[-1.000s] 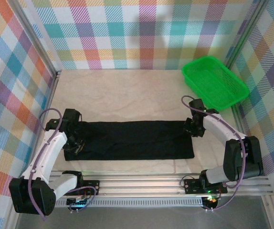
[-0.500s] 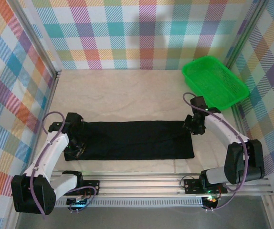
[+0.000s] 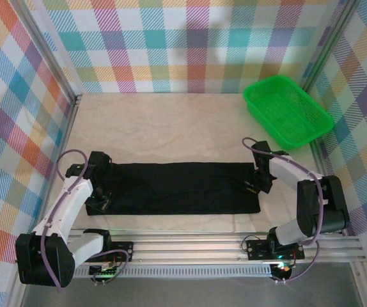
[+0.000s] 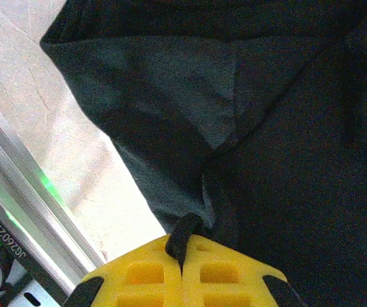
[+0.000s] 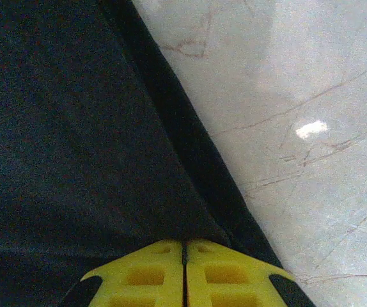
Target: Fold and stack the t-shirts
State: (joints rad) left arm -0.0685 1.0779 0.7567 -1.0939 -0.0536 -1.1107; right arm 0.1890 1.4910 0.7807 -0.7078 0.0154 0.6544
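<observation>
A black t-shirt (image 3: 177,188) lies folded into a long strip across the near part of the table. My left gripper (image 3: 99,203) is at the strip's left end, shut, and a fold of the dark cloth (image 4: 266,128) is pinched between the yellow pads of that gripper (image 4: 183,246). My right gripper (image 3: 256,187) is down at the strip's right end. Its yellow pads meet at the tip of the gripper (image 5: 185,246), shut on top of the t-shirt (image 5: 62,128) just inside its edge, with no cloth seen between them.
A green plastic basket (image 3: 287,112) stands at the back right, apart from the shirt. The pale table (image 3: 164,121) stretches behind the strip. A metal rail (image 3: 183,246) runs along the near edge, close to the shirt's front side.
My right gripper has come nearer and lower onto the shirt's right end, and its jaws have shut. The left gripper has stayed shut on the left end, shifting only slightly.
</observation>
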